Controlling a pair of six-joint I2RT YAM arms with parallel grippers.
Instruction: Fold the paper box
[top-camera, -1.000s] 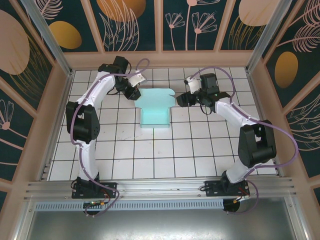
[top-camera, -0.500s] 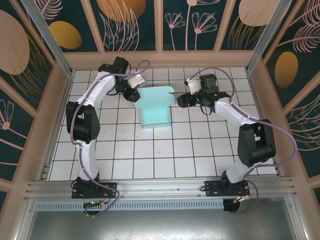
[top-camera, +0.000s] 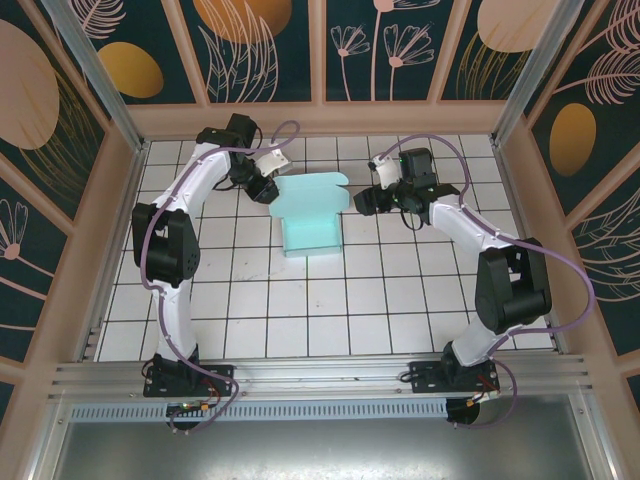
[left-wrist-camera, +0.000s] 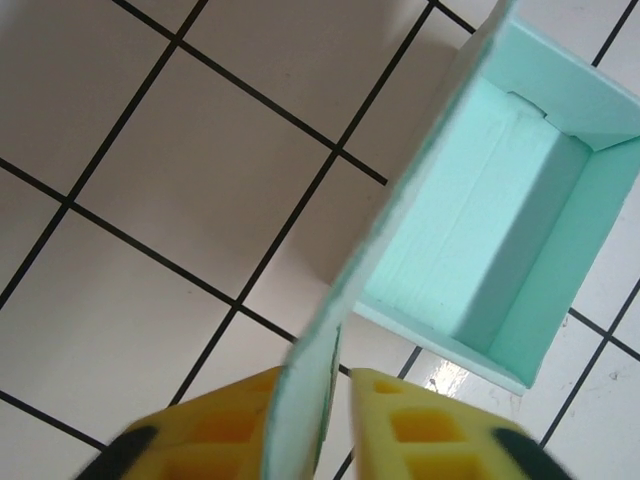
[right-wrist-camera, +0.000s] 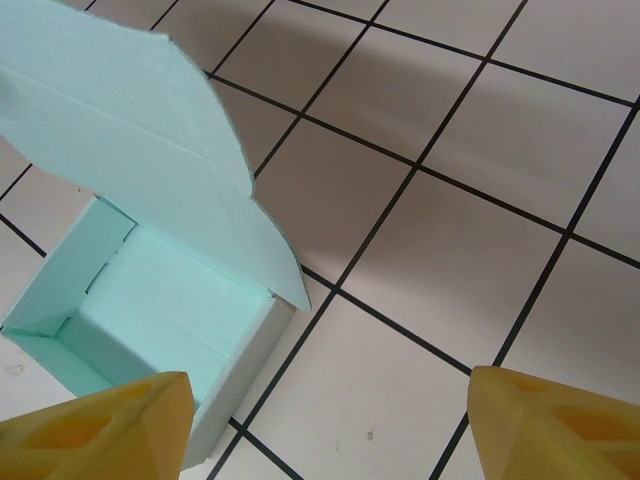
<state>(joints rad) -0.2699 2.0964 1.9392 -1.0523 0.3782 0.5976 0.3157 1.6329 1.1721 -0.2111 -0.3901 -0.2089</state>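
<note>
The paper box is pale mint card, an open shallow box on the white tiles at the middle back, with its lid flap raised at the far end. My left gripper is at its far left corner. In the left wrist view a thin side flap runs down between my yellow fingers. It leans on the left one, with a narrow gap to the right one, so the left gripper is slightly open. My right gripper stands wide open over bare tile, just right of the box.
The white tiled table has wooden walls on three sides. A metal rail runs along the near edge by the arm bases. Open tiles lie in front of the box.
The box's left flap stands about as it did, but the box has shifted a little. My left jaws have eased apart around that flap. The right arm has stayed still.
</note>
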